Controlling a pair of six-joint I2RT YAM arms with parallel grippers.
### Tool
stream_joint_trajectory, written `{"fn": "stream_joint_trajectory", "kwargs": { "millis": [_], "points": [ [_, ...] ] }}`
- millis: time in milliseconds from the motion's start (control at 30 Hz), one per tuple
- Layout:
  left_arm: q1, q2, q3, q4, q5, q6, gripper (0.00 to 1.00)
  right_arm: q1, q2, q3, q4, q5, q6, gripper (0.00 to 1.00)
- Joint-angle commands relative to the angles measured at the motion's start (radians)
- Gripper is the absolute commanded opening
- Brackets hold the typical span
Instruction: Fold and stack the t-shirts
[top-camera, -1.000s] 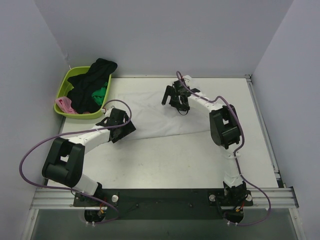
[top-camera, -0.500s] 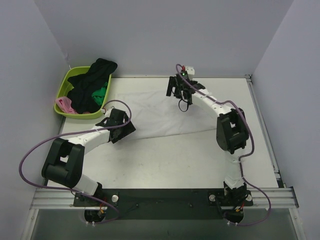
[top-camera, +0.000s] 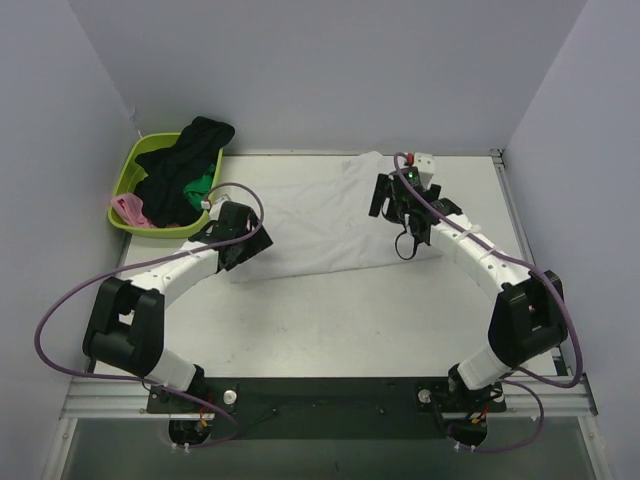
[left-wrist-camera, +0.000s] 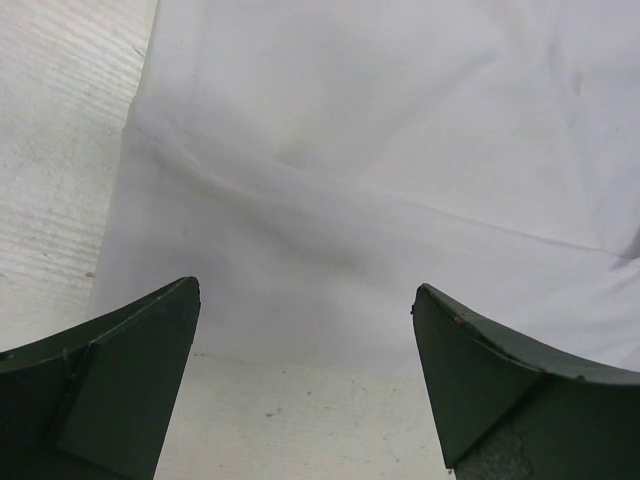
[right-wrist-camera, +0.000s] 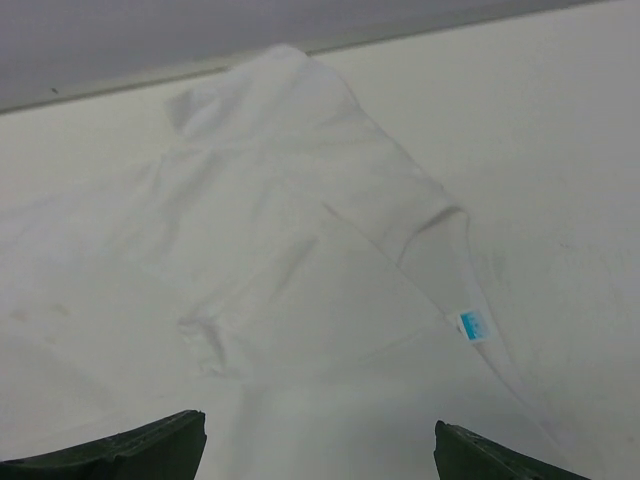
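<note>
our white t-shirt (top-camera: 320, 225) spread on worktop (top-camera: 330, 320), fold not done | left tool (left-wrist-camera: 305, 300), right tool (right-wrist-camera: 320, 445) wide, empty | other t-shirts (top-camera: 180, 175) in far-left basket (top-camera: 125, 170)

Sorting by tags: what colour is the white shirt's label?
Light blue; the label shows best in the right wrist view.

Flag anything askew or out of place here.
The white t-shirt lies skewed and creased, one corner bunched up at its far side. In the green basket, a black garment spills over the far rim and a pink one lies inside by the near rim.
</note>
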Motion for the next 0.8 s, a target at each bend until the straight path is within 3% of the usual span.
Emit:
{"fn": "stream_joint_trajectory", "kwargs": {
  "millis": [0, 167, 767],
  "points": [
    [0.005, 0.042, 0.075, -0.002, -0.007, 0.024, 0.98, -0.06, -0.019, -0.1, -0.056, -0.031, 0.043, 1.0],
    [-0.009, 0.105, 0.102, 0.002, -0.015, 0.03, 0.97, -0.117, -0.001, -0.151, -0.021, -0.112, 0.059, 1.0],
    [-0.061, 0.232, 0.145, -0.039, -0.029, 0.048, 0.97, -0.114, 0.151, -0.221, 0.019, -0.174, 0.08, 1.0]
  ]
}}
